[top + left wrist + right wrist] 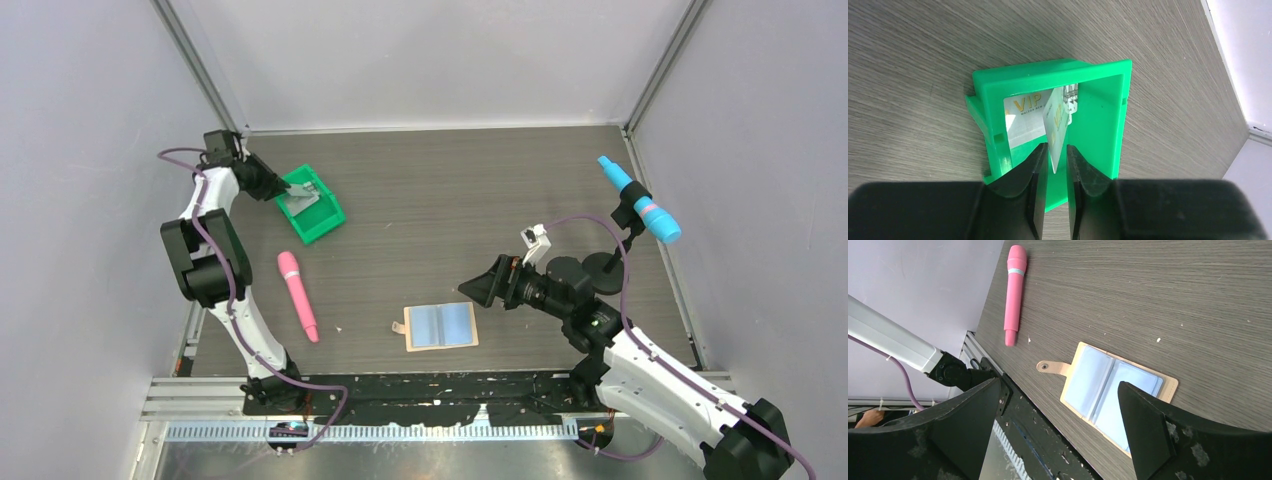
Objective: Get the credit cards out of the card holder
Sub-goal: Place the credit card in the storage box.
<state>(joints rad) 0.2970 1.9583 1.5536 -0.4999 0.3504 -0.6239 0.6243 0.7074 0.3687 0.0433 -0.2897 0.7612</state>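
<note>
The left hand (1055,146) hangs over the green bin (1048,73), jaws narrowly parted, released around a card (1058,119) standing on edge beside a second card (1023,122) lying flat, while the right hand (1059,384), spread wide, hovers near the open holder (1118,390) on the counter (1148,290).

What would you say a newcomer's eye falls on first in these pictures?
Probably the bright green bin at the far left of the table, where the left claw hovers with a white VIP card between its fingers. Next, the open card holder lying flat near the front edge, and the pink microphone to its left.
</note>
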